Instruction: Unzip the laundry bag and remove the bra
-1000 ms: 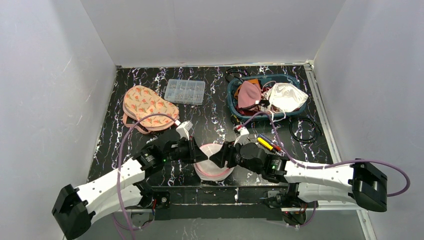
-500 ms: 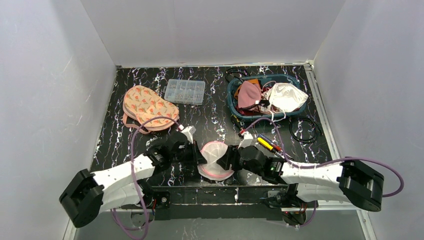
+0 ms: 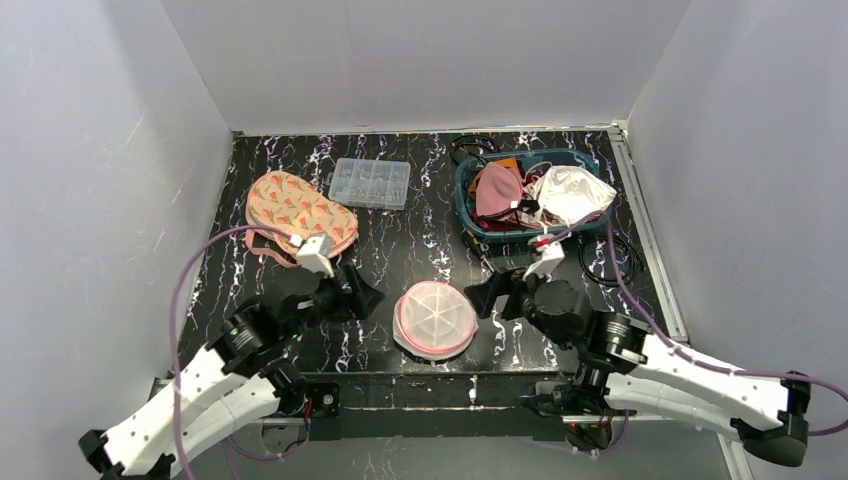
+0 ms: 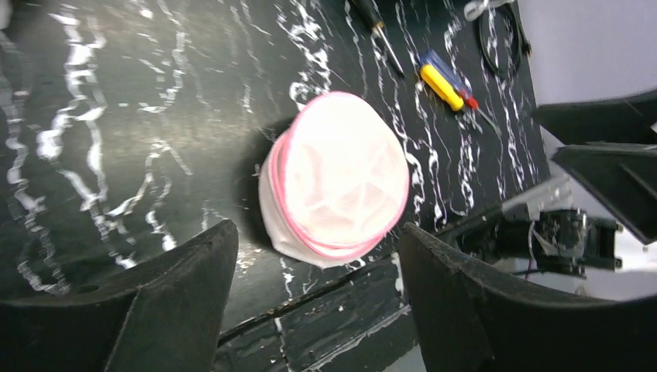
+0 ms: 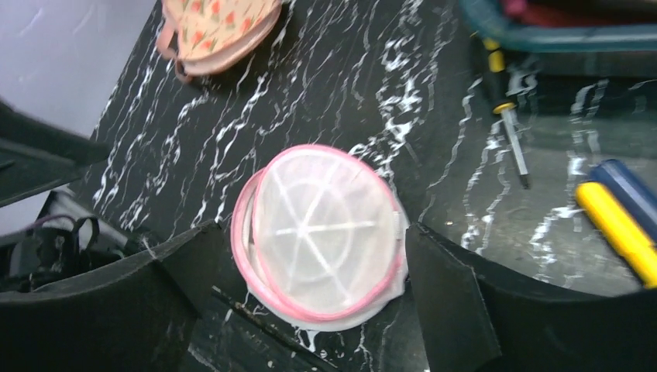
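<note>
**Desk:** What had changed on your side?

**Operator:** A second before, I had both arms in close on the laundry bag point(image 3: 434, 318), holding it up between them. By this moment I had drawn both back. The left gripper point(image 3: 365, 297) was released, jaws wide with nothing in them, and so was the right gripper point(image 3: 485, 297). Each stood just clear of the bag, one on either side. The bag itself lay flat on the counter point(image 3: 420, 240), by the middle of its near edge.

**Desk:** And for the task?

**Operator:** I could not judge how near its end it was. A small backpack, peach with a small print, lay out in the open towards the counter's left edge, well apart from the bag. I could not tell from my views whether the zip stood open.

**Desk:** What did the containers hold?

**Operator:** The teal basket point(image 3: 461, 200) at the far right corner was heaped with clothing, a pink garment point(image 3: 497, 188) beside a white garment point(image 3: 570, 195). Through the bag's mesh I saw nothing coloured, so I took it for empty. The clear box point(image 3: 370, 183) by the far edge had small compartments, but their contents were too small to make out.
</note>
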`<control>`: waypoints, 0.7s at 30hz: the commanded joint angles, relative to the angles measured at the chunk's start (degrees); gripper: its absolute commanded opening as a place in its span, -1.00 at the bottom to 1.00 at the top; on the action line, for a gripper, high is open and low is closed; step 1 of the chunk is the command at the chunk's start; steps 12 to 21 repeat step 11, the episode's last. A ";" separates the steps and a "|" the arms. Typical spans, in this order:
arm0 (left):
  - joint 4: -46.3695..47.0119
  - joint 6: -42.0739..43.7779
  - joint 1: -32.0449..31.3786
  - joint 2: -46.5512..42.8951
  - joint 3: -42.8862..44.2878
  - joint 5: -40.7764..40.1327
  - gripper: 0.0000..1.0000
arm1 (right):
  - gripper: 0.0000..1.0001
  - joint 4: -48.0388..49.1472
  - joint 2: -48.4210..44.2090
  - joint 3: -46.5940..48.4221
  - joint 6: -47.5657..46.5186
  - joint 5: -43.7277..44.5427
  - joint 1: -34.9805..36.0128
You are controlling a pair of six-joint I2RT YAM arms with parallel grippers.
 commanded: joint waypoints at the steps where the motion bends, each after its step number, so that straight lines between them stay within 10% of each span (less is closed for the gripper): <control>1: -15.81 -0.02 0.04 -7.71 3.63 -13.99 0.53 | 0.97 -8.85 -5.09 4.26 -2.87 10.24 0.07; 21: -26.22 0.47 0.05 -11.75 8.24 -23.55 0.65 | 0.97 -7.24 -11.10 2.27 -2.40 15.74 0.03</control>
